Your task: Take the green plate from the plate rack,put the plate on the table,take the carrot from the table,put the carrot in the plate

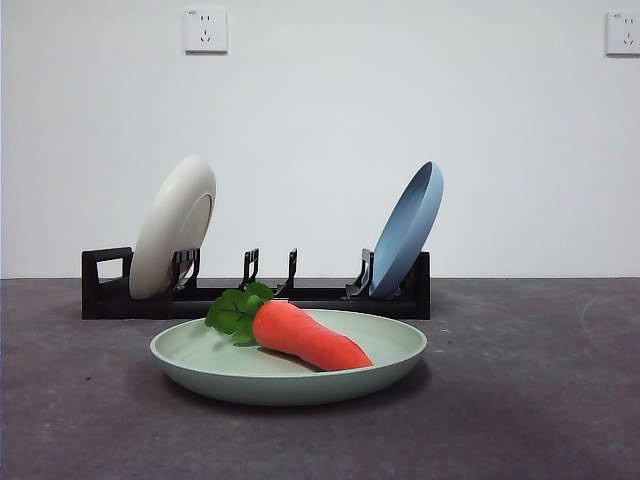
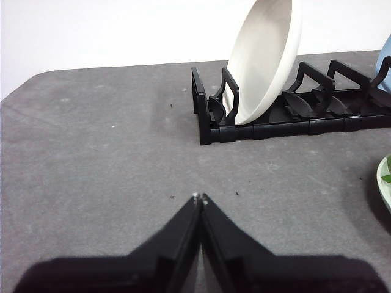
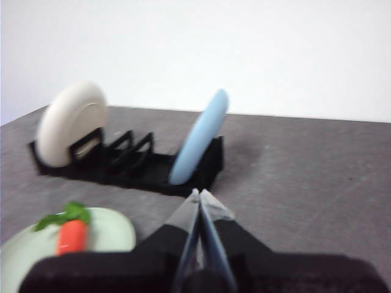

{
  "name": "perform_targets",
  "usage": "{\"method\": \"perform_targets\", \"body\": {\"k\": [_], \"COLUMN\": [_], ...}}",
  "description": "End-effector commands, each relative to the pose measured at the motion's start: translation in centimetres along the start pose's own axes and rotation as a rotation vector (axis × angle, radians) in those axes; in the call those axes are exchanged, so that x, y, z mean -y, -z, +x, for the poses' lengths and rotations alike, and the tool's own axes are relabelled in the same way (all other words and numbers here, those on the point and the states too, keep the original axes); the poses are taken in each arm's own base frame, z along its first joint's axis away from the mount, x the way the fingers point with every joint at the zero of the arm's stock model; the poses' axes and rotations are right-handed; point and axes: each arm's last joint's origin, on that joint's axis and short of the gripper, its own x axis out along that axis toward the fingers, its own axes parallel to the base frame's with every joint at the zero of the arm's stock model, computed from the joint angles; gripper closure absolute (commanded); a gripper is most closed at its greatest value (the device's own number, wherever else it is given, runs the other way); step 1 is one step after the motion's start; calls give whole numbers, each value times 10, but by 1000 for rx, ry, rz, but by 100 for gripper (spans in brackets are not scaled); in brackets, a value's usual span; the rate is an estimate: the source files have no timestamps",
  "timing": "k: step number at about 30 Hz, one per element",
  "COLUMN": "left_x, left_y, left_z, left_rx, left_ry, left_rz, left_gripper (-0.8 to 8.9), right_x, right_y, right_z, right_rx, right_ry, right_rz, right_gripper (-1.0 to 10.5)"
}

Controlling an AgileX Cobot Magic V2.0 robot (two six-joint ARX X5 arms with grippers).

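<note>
The green plate [image 1: 288,372] lies flat on the table [image 1: 540,400], in front of the plate rack [image 1: 255,296]. The carrot [image 1: 305,336] lies inside the plate, its leaves pointing left. The right wrist view shows the same plate [image 3: 104,235] with the carrot [image 3: 72,235] on it, off to one side of my right gripper [image 3: 199,193], which is shut and empty. My left gripper [image 2: 199,198] is shut above bare table, well short of the rack [image 2: 287,116]; a sliver of the plate's rim [image 2: 383,182] shows at the frame's edge. Neither gripper appears in the front view.
A cream-white plate [image 1: 173,226] stands in the rack's left end and a blue plate [image 1: 407,228] leans in its right end. A white wall with two sockets rises behind the table.
</note>
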Motion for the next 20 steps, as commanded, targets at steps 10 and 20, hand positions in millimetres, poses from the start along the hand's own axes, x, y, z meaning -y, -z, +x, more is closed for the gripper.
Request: {"method": "perform_targets", "body": {"k": [10,20], "left_x": [0,0], "left_y": [4,4], "left_z": [1,1], "left_rx": [-9,-9], "left_ry": [-4,-4], "left_rz": [-8,-8], "left_gripper": [817,817], "right_x": [9,10], "right_y": [90,105], "right_z": [21,24], "right_rx": [-54,-91], "right_ry": [114,114], "right_rz": [143,152], "right_gripper": [946,946]}}
